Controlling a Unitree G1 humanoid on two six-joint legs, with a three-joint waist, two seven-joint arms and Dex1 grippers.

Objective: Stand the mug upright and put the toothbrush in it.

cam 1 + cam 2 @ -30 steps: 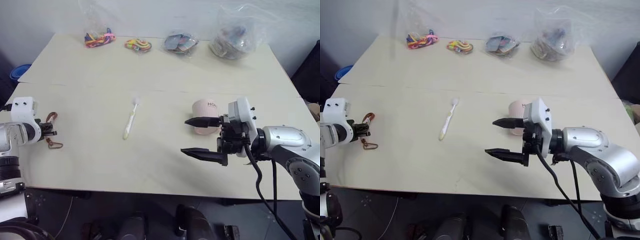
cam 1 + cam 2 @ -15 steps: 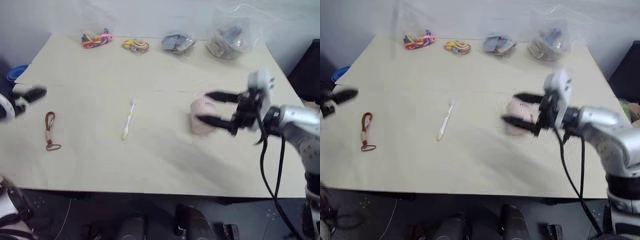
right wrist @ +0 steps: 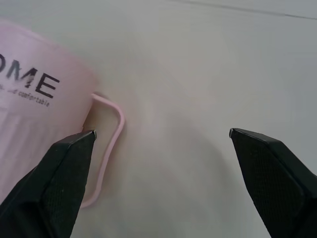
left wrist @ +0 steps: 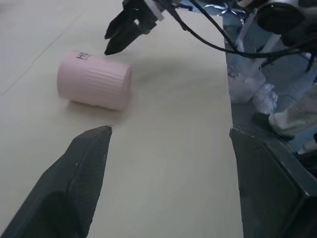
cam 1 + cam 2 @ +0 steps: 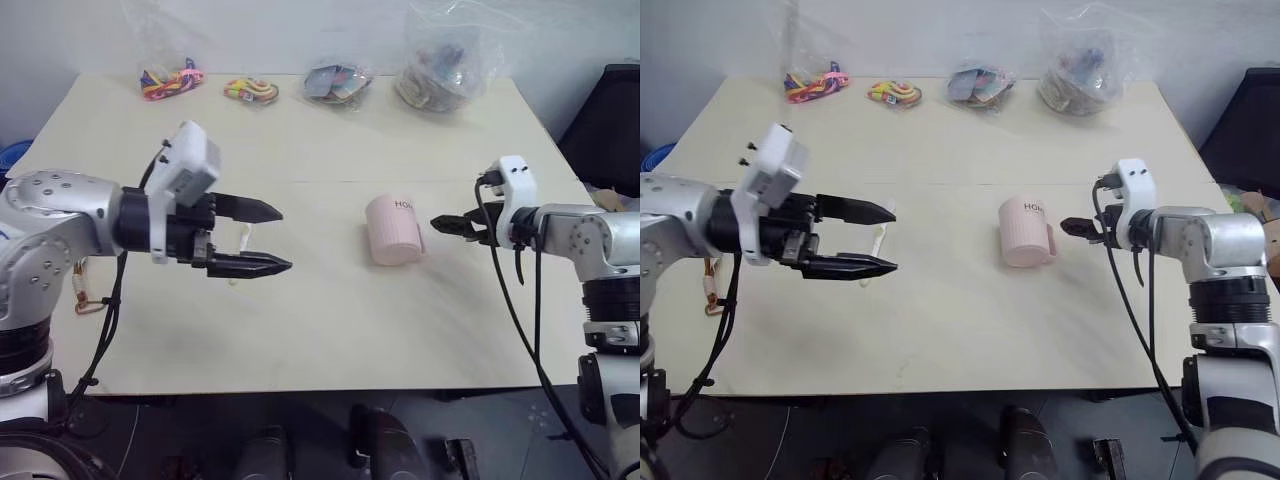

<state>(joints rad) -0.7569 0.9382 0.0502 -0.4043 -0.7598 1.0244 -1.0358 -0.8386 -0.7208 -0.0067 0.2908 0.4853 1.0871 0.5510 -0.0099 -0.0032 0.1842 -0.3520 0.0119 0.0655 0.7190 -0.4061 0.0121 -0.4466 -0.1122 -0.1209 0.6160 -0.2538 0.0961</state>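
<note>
**Mug on its side, both tools open and empty**

The mug [image 5: 394,230] lies on its side near the middle of the surface [image 5: 330,330], lettered rim end pointing toward the far edge, its handle on the side facing the right tool [image 5: 445,225]. That tool hovers just beside the handle, fingers spread wide, holding nothing; its wrist view shows the handle loop between the two fingers, not yet touched. The toothbrush [image 5: 878,240] lies flat to the mug's left, mostly hidden behind the left tool [image 5: 275,238], so its exact lie is hard to read. The left tool hangs above the surface with its fingers parted and empty, pointing toward the mug.

The step in hand looks to be righting the mug. To do it well, the right tool should close on the thin handle, which is between its fingers. Then tip it up until the base sits flat, and release only once it stands steady. A ribbed cylinder on its side may roll if nudged, so the approach should come square to it.

Beyond these, a brown cord loop [image 5: 80,295] lies near the left edge, and bags of coloured bits [image 5: 170,78] line the far edge, well apart from the work. The left arm is all that crowds the toothbrush.
</note>
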